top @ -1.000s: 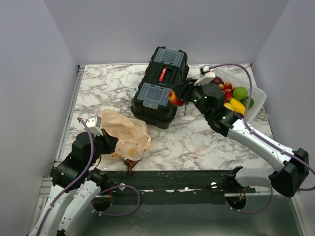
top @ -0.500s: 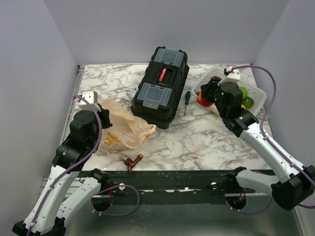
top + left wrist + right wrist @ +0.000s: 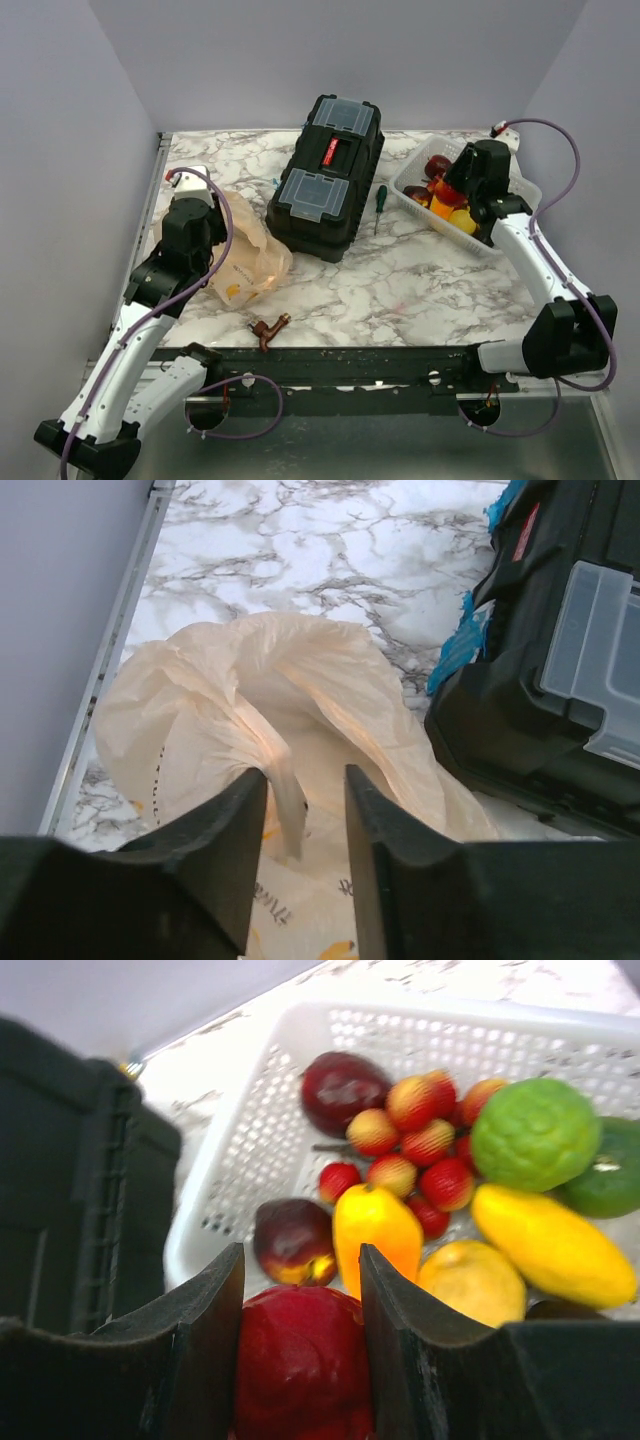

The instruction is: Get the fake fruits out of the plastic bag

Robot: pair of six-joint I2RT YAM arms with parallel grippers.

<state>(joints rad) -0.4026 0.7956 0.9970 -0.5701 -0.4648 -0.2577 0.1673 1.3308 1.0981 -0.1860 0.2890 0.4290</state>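
- Grips a red fruit [image 3: 300, 1360] in the right gripper [image 3: 300, 1265] over the basket [image 3: 230, 1170] at 2 o'clock, likely to drop it in.
- Opens the left gripper around a fold of the bag [image 3: 330, 680] at 9 o'clock, likely to let it go.

left gripper [image 3: 305, 780], seen from the wrist: its two dark fingers [image 3: 215, 850] stand open around a loose fold of the plastic bag [image 3: 340, 695], which rises in a ridge off the marble table [image 3: 300, 550]. black toolbox [image 3: 560, 700] just beside the bag at right, a blue scrap [image 3: 458, 648] against its corner; metal rail [image 3: 118, 630] along the table's left edge.
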